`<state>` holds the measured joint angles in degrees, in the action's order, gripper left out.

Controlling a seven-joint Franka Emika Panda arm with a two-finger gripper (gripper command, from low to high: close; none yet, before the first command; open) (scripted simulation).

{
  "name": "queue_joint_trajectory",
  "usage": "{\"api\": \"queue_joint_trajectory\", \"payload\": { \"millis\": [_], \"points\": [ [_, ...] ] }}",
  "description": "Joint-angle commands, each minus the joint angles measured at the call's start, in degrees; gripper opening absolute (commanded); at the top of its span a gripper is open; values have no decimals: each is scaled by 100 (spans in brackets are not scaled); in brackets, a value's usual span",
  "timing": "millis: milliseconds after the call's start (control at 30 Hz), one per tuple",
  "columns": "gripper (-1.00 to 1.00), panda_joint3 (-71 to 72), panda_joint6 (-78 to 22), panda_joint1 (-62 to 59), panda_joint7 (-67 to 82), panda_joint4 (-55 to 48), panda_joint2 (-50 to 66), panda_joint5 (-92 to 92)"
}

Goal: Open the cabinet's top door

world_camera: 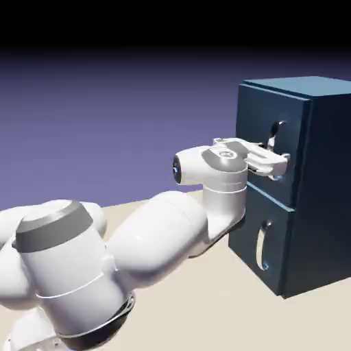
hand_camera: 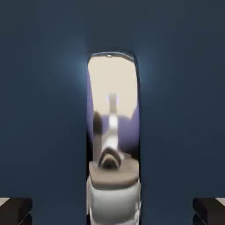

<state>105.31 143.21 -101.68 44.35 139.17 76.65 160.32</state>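
From my remote station, I hold the smooth, rounded white arm with its gripper open astride the curved, mirror-bright handle. Grasping is the step in hand; closing, then pulling, should follow. The flat navy top door stands shut at two o'clock in the exterior view.

The navy-blue cabinet stands upright, its top door shut, with a curved silver handle.
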Motion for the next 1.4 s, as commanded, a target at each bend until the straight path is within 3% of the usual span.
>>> {"api": "queue_joint_trajectory", "payload": {
  "millis": [0, 367, 733, 1033, 1367],
  "points": [
    [-100, 77, -247, -96, -49, 187, -18, -32],
    [-100, 1061, -2987, -593, -529, 1777, -302, -786],
    [-100, 2079, -5727, 56, -1108, 2441, -852, -2118],
    [-100, 2582, -7969, 1406, -1967, 2185, -1809, -3715],
    [-100, 2112, -9743, 3458, -3509, 779, -3553, -6132]
  ]
}}
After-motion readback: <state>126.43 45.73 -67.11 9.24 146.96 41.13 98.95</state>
